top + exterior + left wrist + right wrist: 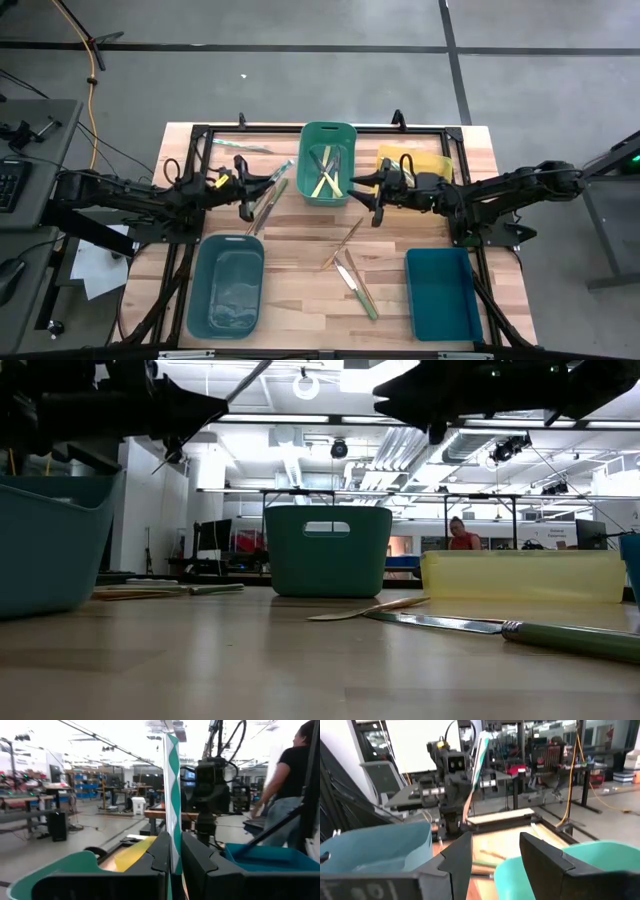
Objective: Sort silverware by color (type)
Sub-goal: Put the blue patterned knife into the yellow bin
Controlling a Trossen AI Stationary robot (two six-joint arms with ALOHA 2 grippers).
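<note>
A teal-handled utensil (172, 795) sits pinched in the closed left gripper (244, 190) above the wooden table (300, 250) – right gripper (376, 190) hangs partly open, empty, beside the green bin (327, 140) – a person (290, 780) stands beyond.

Robotics lab: exposed ceiling ducts (470, 445), workbenches (30, 802).
</note>
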